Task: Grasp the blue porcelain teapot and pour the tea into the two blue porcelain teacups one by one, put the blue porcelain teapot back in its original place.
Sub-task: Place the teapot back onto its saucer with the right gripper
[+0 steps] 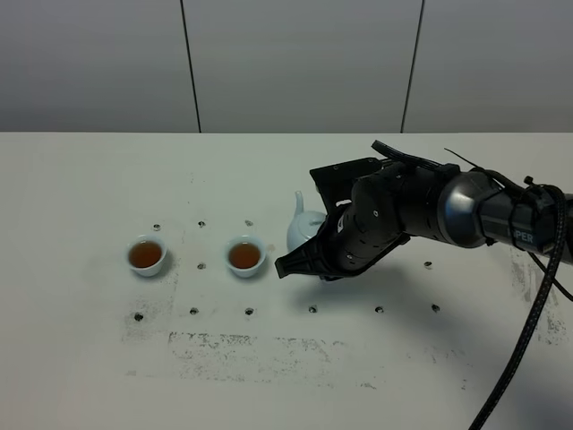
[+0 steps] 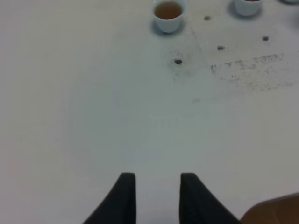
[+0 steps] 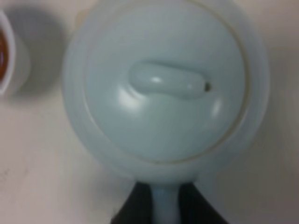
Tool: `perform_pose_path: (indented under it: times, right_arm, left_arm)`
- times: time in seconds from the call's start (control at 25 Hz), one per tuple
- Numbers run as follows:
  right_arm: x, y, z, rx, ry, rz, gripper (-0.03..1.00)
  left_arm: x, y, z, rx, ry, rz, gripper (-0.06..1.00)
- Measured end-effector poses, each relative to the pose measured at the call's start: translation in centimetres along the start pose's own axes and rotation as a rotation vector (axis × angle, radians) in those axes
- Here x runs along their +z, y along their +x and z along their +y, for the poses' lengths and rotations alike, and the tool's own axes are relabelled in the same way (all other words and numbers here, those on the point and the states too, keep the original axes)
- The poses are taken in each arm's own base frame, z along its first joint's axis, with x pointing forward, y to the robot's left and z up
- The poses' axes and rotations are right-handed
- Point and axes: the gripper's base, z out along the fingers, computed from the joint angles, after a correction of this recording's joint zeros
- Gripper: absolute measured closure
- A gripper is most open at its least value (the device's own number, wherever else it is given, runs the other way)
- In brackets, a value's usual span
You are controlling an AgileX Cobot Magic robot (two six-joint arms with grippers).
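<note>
White table (image 1: 81, 367) with dark screw holes and scuffed grey marks. Two small pale sky-blue glazed handleless teacups sit in a row left of centre: left cup (image 1: 147, 255) and right cup (image 1: 244, 256), both holding brown tea, well apart from each other. Round pale sky-blue glazed teapot (image 1: 303, 228) stands just right of the right cup; only its spout and part of the body show in the high view, the rest hidden behind the black right arm.

Right gripper (image 3: 166, 205) sits at the teapot's loop handle (image 3: 164, 207): the wrist view shows two dark fingers (image 3: 135, 205) either side of the handle, clamped on it. Lid and elongated knob (image 3: 168, 83) fill that view, blurred; a cup rim with tea is cut off at the edge (image 3: 4, 56).

Left gripper (image 2: 158, 196) is not visible in the high view. Its wrist view shows two black fingers (image 2: 124, 196) apart, nothing between, bare table below. Far off, one cup (image 2: 167, 14) whole, second cup (image 2: 246, 5) cut by the frame edge. Brown corner (image 2: 275, 212) unclear.
</note>
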Motion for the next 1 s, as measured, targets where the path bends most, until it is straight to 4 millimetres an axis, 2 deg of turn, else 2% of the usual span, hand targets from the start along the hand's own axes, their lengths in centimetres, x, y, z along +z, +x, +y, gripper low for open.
perform_pose_path:
  times: [1.0]
  right_arm:
    - [0.01, 0.20, 0.61, -0.075, 0.027, 0.002, 0.91]
  left_arm:
    - [0.00, 0.00, 0.00, 0.000, 0.000, 0.000, 0.65]
